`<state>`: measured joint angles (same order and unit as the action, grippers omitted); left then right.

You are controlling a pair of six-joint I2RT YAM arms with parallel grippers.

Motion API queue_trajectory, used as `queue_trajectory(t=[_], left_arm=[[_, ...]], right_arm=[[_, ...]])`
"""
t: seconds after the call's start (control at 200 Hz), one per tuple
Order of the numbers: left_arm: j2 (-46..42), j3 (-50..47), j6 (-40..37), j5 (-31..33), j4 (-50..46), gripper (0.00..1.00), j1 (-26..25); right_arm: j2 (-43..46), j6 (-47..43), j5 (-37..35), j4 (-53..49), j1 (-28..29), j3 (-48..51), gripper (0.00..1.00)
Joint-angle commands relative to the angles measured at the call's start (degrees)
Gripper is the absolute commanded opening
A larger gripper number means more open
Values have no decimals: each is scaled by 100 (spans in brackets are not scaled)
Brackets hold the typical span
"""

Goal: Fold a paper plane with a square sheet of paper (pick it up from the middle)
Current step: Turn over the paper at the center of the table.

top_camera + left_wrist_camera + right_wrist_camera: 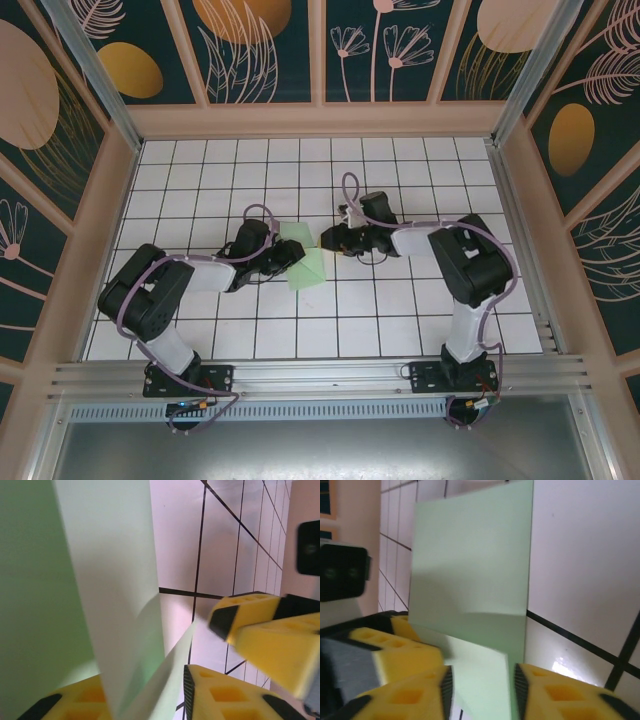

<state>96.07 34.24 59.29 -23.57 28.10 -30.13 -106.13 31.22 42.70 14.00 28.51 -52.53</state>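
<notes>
Starting at the left, a patterned side wall (60,200) is seen along the gridded table (400,330), and the left arm (150,295) is folded low near it, with some bare tiles between. The left gripper (292,256) is reached toward the table's middle, where the sheet of paper (306,262) is found: pale green, partly folded, 1 part raised off the tiles. In the left wrist view the paper is stood between 2 yellow fingers (75,702); a gap is seen between them, and whether the paper is pinched cannot be told. Just right of the paper the right gripper (326,240) is met, nearly tip to tip with the left one, so the way across the middle is blocked for each by the other. In the right wrist view its jaws are spread apart, with a lower flap of the paper lying in the gap and the sheet's straight right edge set against bare white tile. Open tiles are seen beyond both grippers up to the back wall (320,120) and on the near side down to the metal rail (330,372). At the far right the table is closed off by the other side wall (575,200).
</notes>
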Motion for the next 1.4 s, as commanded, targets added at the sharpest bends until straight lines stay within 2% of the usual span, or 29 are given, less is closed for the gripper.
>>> queue_trajectory(t=[0.0, 0.225, 0.37, 0.611, 0.761, 0.926, 1.071, 1.226, 1.396], left_arm=[[95, 151, -197, -12, 39, 27, -10], [106, 271, -446, 227, -240, 14, -10], [-88, 493, -745, 534, -964, 9, -10], [-869, 1497, -1519, 1655, -3777, 8, -10], [-1253, 2430, -1954, 2504, -5398, 9, -19], [-1303, 3523, -2177, 3631, -6752, 9, -25], [-948, 4309, -2171, 4862, -7725, 8, -149], [-57, 5016, -1850, 6112, -8712, 7, -387], [1145, 5514, -1632, 6635, -8891, 7, -628]], right_arm=[[573, -77, -248, -38, -153, 163, 50], [1360, -424, -880, -166, -437, 669, 67], [1716, -698, -1380, -214, -648, 1023, 74], [2190, -644, -1897, 134, -875, 1583, 85], [2295, -575, -2045, 231, -959, 1789, 86], [2396, -534, -2100, 228, -995, 1876, 87], [2558, -540, -2281, 139, -1017, 1920, 87], [2600, -521, -2354, 112, -1076, 1949, 87], [2575, -486, -2389, 113, -1129, 1957, 87]])
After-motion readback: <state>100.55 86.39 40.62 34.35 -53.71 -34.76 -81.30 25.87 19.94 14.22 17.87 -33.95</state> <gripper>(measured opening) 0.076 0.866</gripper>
